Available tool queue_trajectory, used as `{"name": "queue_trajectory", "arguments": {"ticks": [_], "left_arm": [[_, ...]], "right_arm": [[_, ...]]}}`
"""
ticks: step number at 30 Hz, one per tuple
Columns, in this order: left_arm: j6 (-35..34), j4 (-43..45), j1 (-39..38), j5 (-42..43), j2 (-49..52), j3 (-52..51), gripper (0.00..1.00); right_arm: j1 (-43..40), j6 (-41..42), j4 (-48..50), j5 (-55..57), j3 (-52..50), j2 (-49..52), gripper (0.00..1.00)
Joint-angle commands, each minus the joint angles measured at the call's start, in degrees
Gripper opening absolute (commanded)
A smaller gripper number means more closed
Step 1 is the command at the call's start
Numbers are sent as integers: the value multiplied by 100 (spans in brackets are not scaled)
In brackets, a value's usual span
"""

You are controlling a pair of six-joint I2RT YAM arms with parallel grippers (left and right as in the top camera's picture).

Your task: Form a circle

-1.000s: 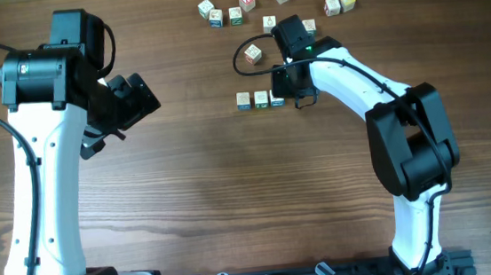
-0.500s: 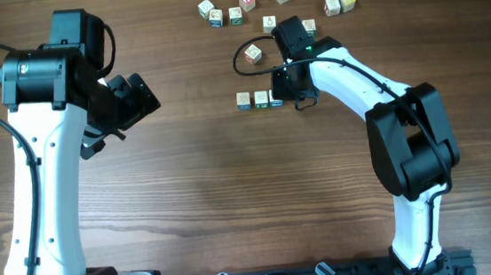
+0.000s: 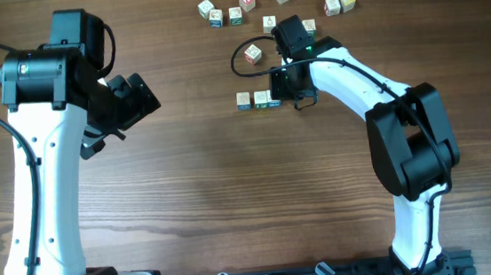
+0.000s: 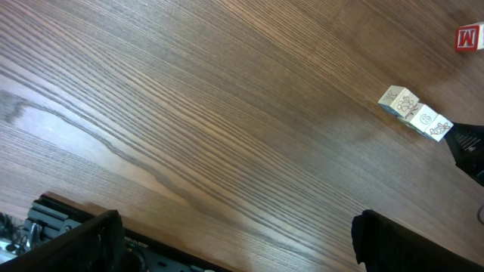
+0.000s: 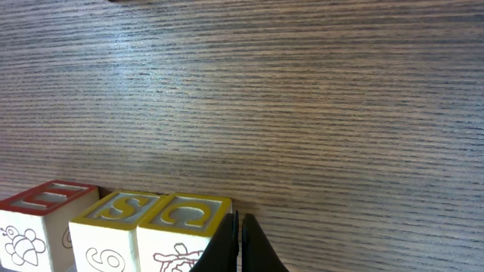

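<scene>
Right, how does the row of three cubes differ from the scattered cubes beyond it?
The row of three cubes sits close together in a straight line; the scattered cubes lie at mixed angles, mostly apart. The row ends beside the shut right gripper; the scattered cubes lie farther off. Both are small white lettered cubes.

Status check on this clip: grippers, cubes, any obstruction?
Left gripper open, parked off left. Right gripper shut, tip beside end cube of a three-cube row. No ring yet; other cubes scattered beyond. Nothing blocking.
</scene>
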Motion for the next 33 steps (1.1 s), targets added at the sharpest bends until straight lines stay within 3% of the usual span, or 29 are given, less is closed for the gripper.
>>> {"name": "queue_trajectory", "arguments": {"ticks": [1, 24, 33], "left_arm": [[-37, -2, 4, 28, -42, -15, 100], [-37, -2, 4, 26, -42, -15, 100], [-37, -2, 4, 28, -42, -15, 100]], "right_arm": [[13, -116, 26, -109, -13, -146, 5], [13, 804, -94, -212, -13, -146, 5], [13, 776, -83, -350, -13, -146, 5]]}}
